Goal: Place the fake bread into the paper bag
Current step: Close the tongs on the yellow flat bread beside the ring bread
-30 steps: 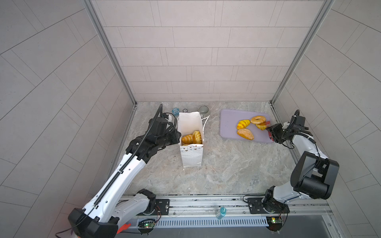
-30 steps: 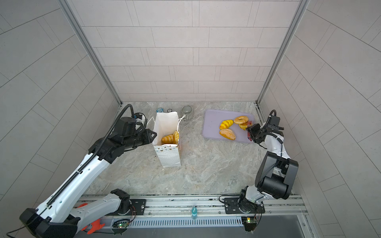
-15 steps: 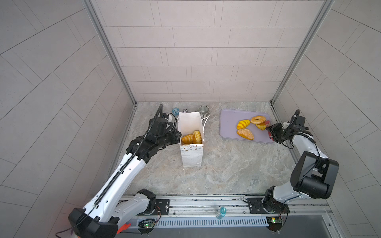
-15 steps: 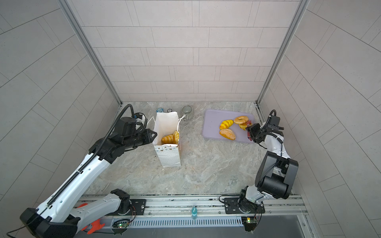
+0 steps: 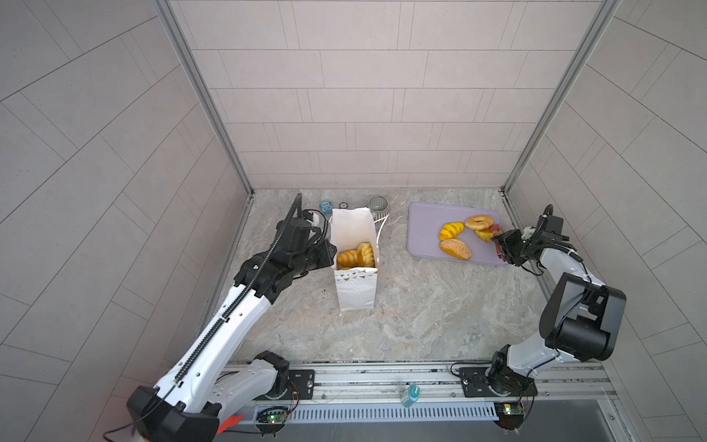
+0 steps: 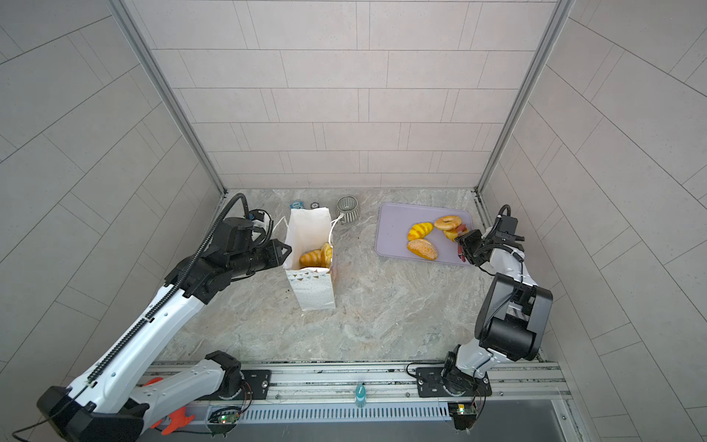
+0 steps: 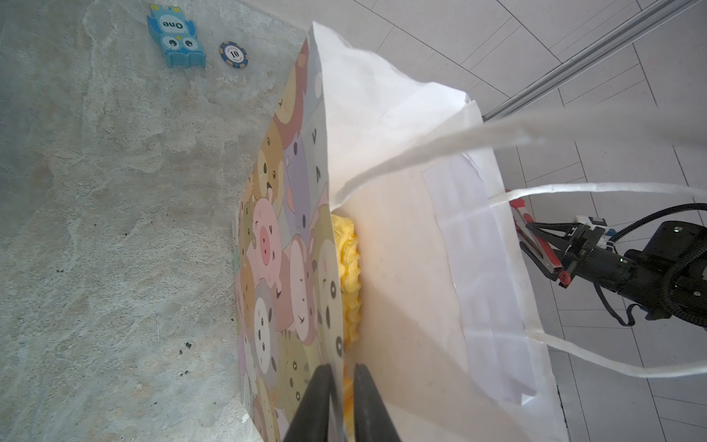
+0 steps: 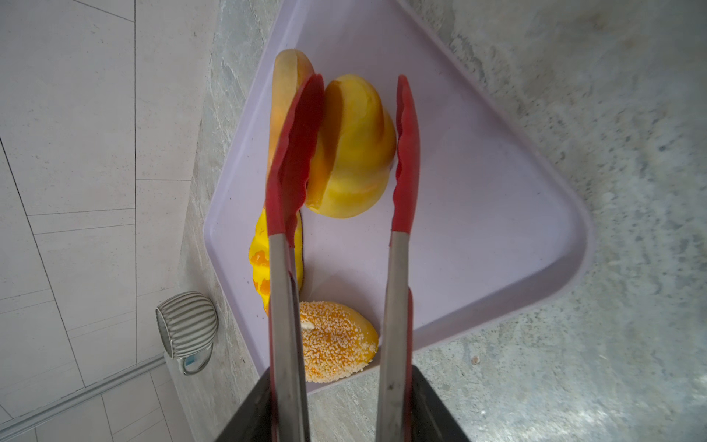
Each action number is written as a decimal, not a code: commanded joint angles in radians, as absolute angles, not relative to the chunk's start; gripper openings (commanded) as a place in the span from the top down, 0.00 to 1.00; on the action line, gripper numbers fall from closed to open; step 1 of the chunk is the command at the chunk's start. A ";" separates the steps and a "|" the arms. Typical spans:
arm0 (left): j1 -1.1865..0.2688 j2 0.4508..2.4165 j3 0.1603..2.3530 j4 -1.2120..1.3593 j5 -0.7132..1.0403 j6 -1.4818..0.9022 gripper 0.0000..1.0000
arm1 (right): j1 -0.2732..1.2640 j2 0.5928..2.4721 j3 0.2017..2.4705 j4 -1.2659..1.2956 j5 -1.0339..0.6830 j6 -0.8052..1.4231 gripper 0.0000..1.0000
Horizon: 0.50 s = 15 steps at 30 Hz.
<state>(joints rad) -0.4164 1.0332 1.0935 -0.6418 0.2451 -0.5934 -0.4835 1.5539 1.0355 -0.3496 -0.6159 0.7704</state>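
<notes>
The left arm [image 5: 245, 306] extends to the paper bag [image 5: 352, 229]; the left gripper [image 7: 342, 369] pinches its side wall, jaws narrow. The right arm [image 5: 566, 268] folds at the elbow beside the tray [image 5: 424, 229]; the right gripper [image 5: 505, 245] grips tongs [image 8: 396, 306] straddling a croissant [image 8: 355, 153]. Two breads [image 5: 355, 257] lie inside the bag.

Both top views hang high over the front, looking down and back across the whole grey marbled bench [image 5: 421, 313]. Left wrist cam's right up against the white cartoon-print paper bag [image 7: 401, 248], facing the black right arm [image 7: 650, 275]. Right wrist cam looks close along red-tipped metal tongs [image 8: 396, 275] onto the lilac flat tray [image 8: 478, 229], also in both top views
</notes>
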 commanded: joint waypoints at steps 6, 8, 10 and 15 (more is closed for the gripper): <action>-0.410 1.032 1.099 -0.655 0.242 -0.591 0.82 | -0.484 1.502 1.042 -0.342 -0.610 0.783 0.62; -0.410 1.034 1.102 -0.656 0.242 -0.589 0.82 | -0.483 1.469 1.053 -0.386 -0.588 0.762 0.63; -0.410 1.035 1.106 -0.657 0.240 -0.588 0.82 | -0.484 1.439 1.059 -0.424 -0.569 0.744 0.63; -0.410 1.043 1.117 -0.666 0.239 -0.584 0.82 | -0.484 1.372 1.059 -0.495 -0.538 0.718 0.65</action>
<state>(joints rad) -0.4164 1.0370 1.0935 -0.6441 0.2436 -0.5930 -0.4835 1.4258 1.0355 -0.4507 -0.5655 0.7441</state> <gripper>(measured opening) 0.185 0.358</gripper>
